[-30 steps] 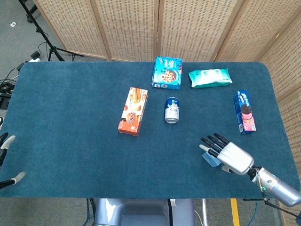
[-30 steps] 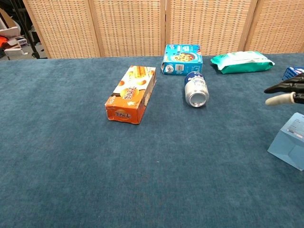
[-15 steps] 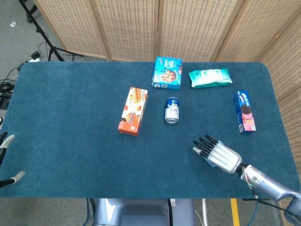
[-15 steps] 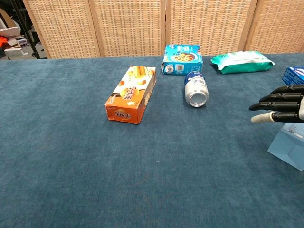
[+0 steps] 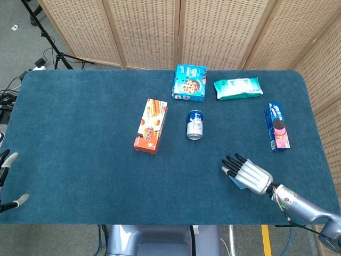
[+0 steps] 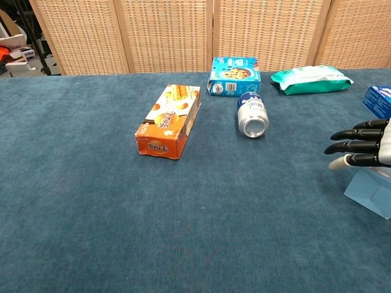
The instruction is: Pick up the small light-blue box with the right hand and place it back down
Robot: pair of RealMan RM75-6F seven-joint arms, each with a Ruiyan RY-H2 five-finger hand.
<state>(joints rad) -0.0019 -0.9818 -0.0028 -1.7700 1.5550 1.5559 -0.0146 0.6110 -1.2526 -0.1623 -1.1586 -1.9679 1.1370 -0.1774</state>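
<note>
Head view shows the right hand near the front right edge of the dark blue carpeted table, with its fingers stretched out and apart, holding nothing. It hangs directly over the small light-blue cardboard box, which is mostly hidden under the palm in this view; the chest view shows the box resting on the table just below the fingers. I cannot tell if the hand touches the box. To do the grasp well, I think the hand should come down straight, with the thumb on one side face and the fingers on the opposite face, and close slowly so the light box does not slide or tip. The left hand, at the left edge, shows too little to judge.
</note>
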